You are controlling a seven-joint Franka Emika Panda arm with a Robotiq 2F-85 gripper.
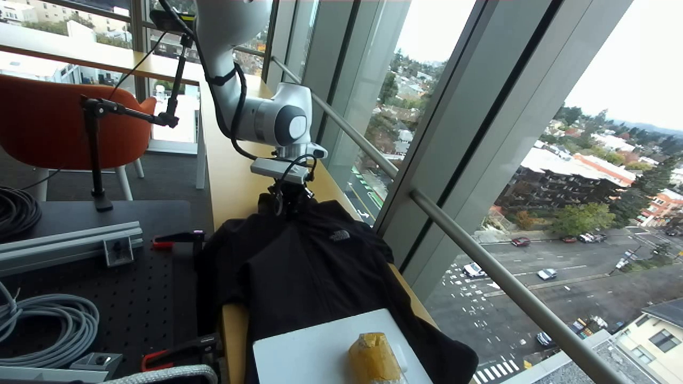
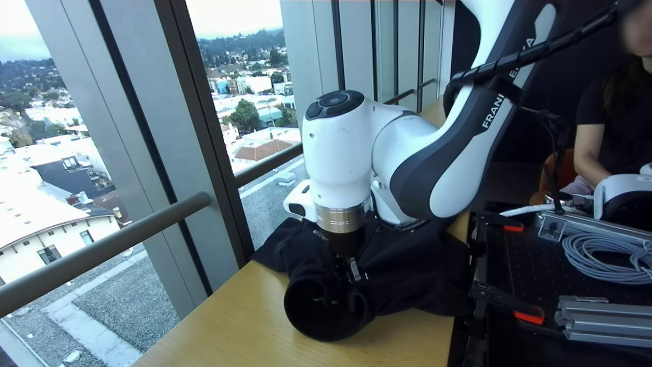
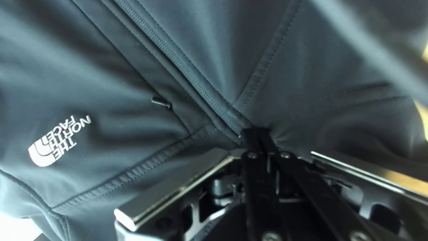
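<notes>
Gripper point(image 3: 255, 130) is closed at zipper point(image 3: 190, 77) of black jacket point(image 1: 315, 258); any pinch unclear. Wrist view: white logo point(image 3: 57, 144) lies left of it.

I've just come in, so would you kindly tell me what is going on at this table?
The robot's gripper is shut right at the zip on the front of a dark jacket; whether it has hold of anything is hard to tell. The jacket lies spread front up on the table, with a white board over its lower part and a yellow object on the board. A person sits nearby.
</notes>
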